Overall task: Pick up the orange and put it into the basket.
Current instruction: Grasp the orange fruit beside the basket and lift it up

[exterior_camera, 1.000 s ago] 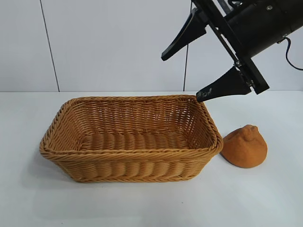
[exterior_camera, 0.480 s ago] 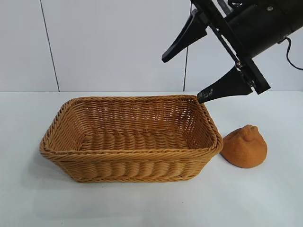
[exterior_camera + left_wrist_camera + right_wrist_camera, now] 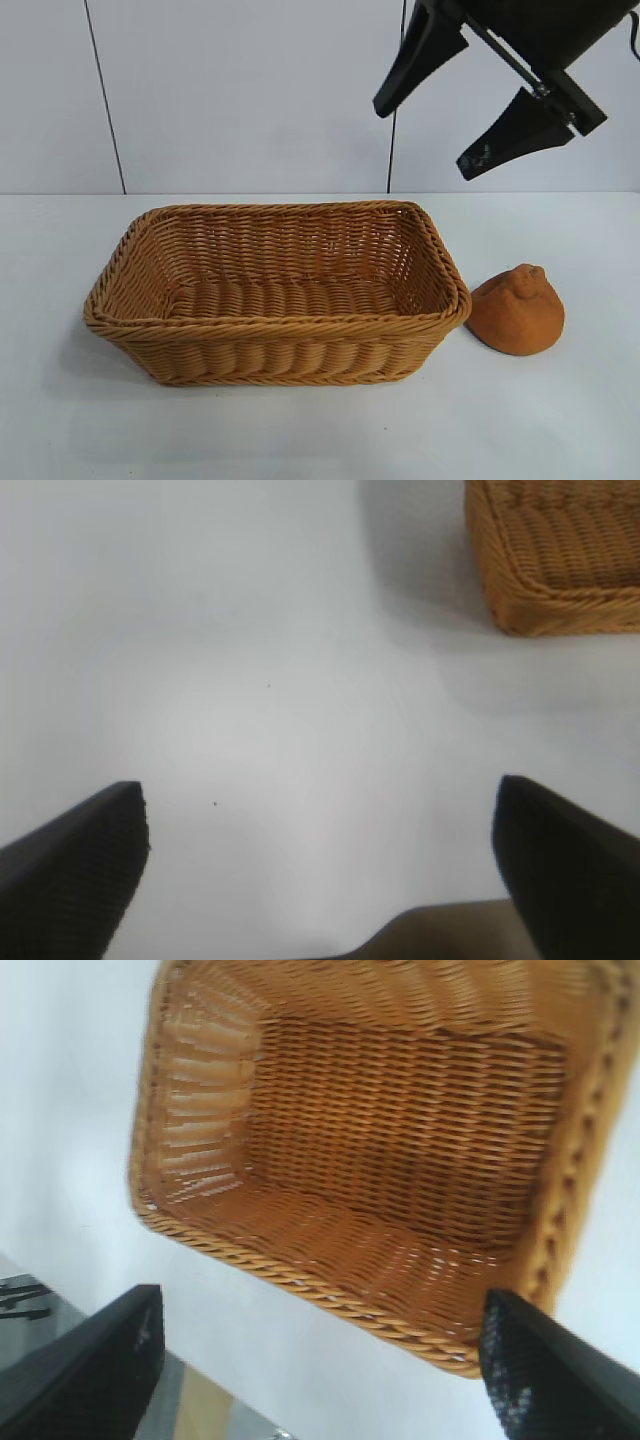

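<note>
Right gripper [image 3: 432, 136]: black fingers spread wide, nothing between them, hanging in the air.
Below it: large rectangular light golden-brown woven wicker basket [image 3: 150, 340], nothing inside.
Farther out: dull rusty-orange, rough, knobby-topped orange [image 3: 517, 310] on the white table [image 3: 560, 420], just beside the basket's right end.
Left gripper [image 3: 320, 865]: fingers wide apart over bare table, basket corner ahead.
View differences: only the exterior view shows the orange; right wrist view shows the basket's woven floor.
</note>
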You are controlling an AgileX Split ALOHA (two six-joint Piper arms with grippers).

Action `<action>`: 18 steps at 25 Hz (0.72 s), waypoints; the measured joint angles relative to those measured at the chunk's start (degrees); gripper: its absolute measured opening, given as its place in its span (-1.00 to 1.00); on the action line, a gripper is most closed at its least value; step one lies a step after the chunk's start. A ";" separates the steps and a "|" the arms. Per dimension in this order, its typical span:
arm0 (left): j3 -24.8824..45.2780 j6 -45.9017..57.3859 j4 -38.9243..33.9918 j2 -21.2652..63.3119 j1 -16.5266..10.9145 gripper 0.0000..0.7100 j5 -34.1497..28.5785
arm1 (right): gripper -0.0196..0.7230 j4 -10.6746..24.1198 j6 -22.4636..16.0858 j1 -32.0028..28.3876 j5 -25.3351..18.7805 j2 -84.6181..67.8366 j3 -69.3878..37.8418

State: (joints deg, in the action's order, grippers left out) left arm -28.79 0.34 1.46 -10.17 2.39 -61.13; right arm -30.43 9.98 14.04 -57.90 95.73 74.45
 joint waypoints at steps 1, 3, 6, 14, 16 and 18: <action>0.00 0.00 0.00 1.07 0.00 0.88 0.00 | 0.64 3.47 -1.81 0.00 -0.08 0.00 0.06; 0.00 0.00 0.00 2.95 0.00 0.88 0.05 | 0.64 10.36 -4.79 -0.13 -0.41 0.00 0.06; 0.00 0.00 0.00 5.97 0.00 0.88 0.05 | 0.64 18.28 -8.73 -0.99 -0.52 0.00 0.06; 0.00 0.00 0.00 10.39 0.00 0.88 0.05 | 0.64 20.73 -11.28 -8.59 -0.21 0.00 0.06; 0.00 0.00 0.00 10.39 0.00 0.88 0.05 | 0.64 20.65 -11.40 -9.04 0.02 0.33 0.10; 0.00 0.00 0.00 10.39 0.00 0.88 0.05 | 0.64 20.02 -11.40 -9.10 0.11 1.65 0.22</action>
State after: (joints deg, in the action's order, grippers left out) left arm -28.79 0.34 1.46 0.23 2.39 -61.08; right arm -10.41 -1.42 4.94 -57.79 97.38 74.67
